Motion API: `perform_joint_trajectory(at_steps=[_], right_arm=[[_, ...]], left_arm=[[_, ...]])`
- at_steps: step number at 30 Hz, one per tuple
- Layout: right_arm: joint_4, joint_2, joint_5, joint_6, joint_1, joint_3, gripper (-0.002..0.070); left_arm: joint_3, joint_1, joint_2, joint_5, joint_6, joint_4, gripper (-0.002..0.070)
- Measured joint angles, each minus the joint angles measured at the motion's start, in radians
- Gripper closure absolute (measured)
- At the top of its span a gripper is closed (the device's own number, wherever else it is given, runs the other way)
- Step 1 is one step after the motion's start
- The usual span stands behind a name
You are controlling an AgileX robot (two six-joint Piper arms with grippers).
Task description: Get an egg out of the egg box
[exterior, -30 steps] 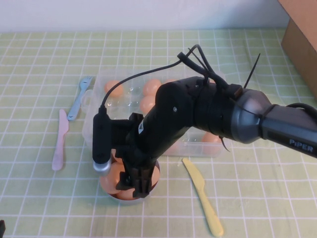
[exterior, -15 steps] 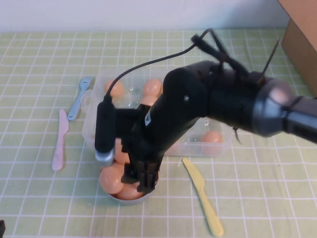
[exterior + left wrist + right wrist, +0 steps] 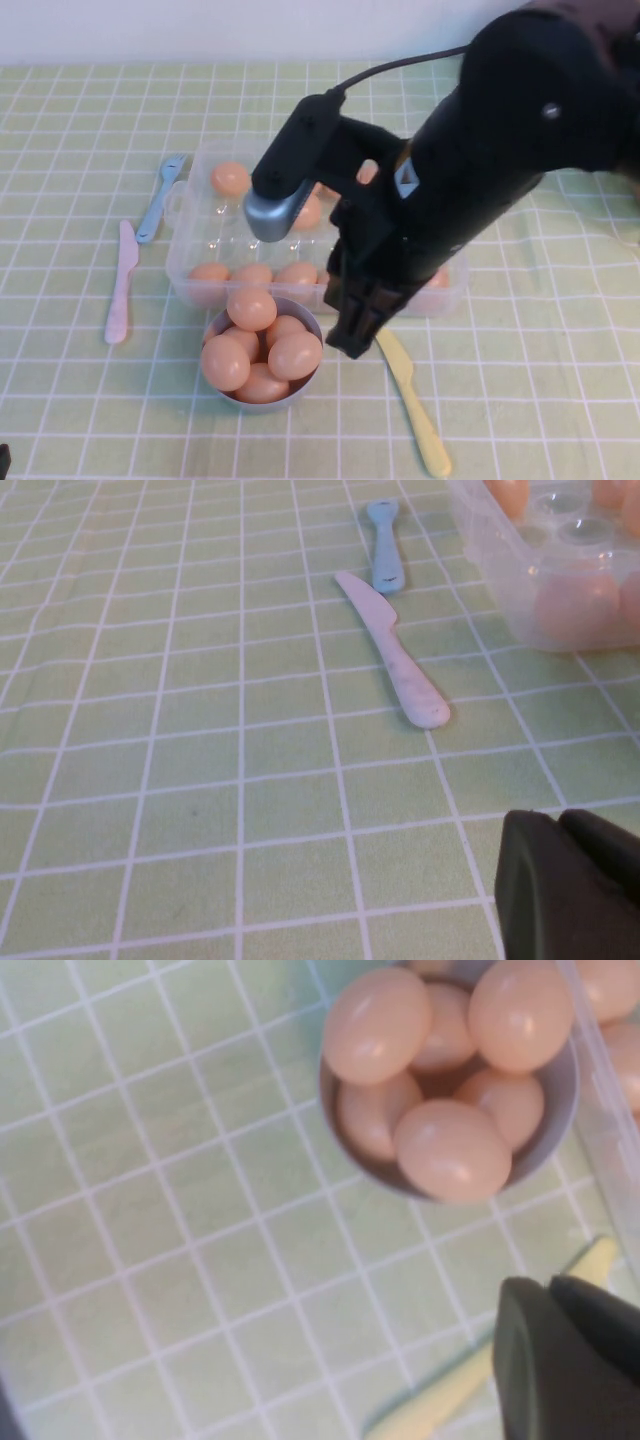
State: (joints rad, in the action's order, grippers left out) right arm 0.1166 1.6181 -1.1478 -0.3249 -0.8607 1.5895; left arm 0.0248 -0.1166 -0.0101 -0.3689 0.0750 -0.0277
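Note:
The clear egg box [image 3: 215, 228] sits mid-table with several peach-orange eggs in it, one at the far left [image 3: 231, 179] and a row along the near wall [image 3: 252, 273]. My right gripper [image 3: 355, 343] hangs shut and empty above the table, just right of the bowl and in front of the box. In the right wrist view the right gripper [image 3: 549, 1290] holds nothing, with the box's edge [image 3: 606, 1130] beside it. My left gripper [image 3: 556, 822] is shut and empty, low over the cloth, left of the box [image 3: 560, 572].
A grey-lilac bowl [image 3: 265, 403] in front of the box holds several eggs; it also shows in the right wrist view [image 3: 375, 1172]. A yellow knife [image 3: 410, 398] lies right of the bowl. A pink knife [image 3: 120, 285] and a blue fork [image 3: 160, 198] lie left of the box.
My right arm has lifted off the bowl and swung up and to the right. The eggs in the bowl are now uncovered. The gripper carries nothing.

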Motion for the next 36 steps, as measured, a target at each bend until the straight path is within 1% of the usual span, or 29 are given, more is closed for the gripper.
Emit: perform_joint_trajectory(at_steps=[6,16,25,32,36], right_arm=[[-0.004,-0.078,-0.088,0.039,0.000,0.000,0.0691],[-0.011,-0.236,-0.097,0.041,0.000,-0.024,0.0691],[-0.102,-0.524,-0.106,0.084,0.000,-0.249,0.0692],[-0.137,-0.695,-0.109,0.206,0.000,-0.479,0.0693],[-0.146,-0.768,-0.094,0.239,0.000,-0.596,0.0693]], left_arm=[[0.000,0.000,0.000,0.000,0.000,0.000,0.0678],[0.000,0.000,0.000,0.000,0.000,0.000,0.0678],[0.000,0.000,0.000,0.000,0.000,0.000,0.0678],[0.000,0.000,0.000,0.000,0.000,0.000,0.0678],[0.000,0.000,0.000,0.000,0.000,0.000,0.0678]])
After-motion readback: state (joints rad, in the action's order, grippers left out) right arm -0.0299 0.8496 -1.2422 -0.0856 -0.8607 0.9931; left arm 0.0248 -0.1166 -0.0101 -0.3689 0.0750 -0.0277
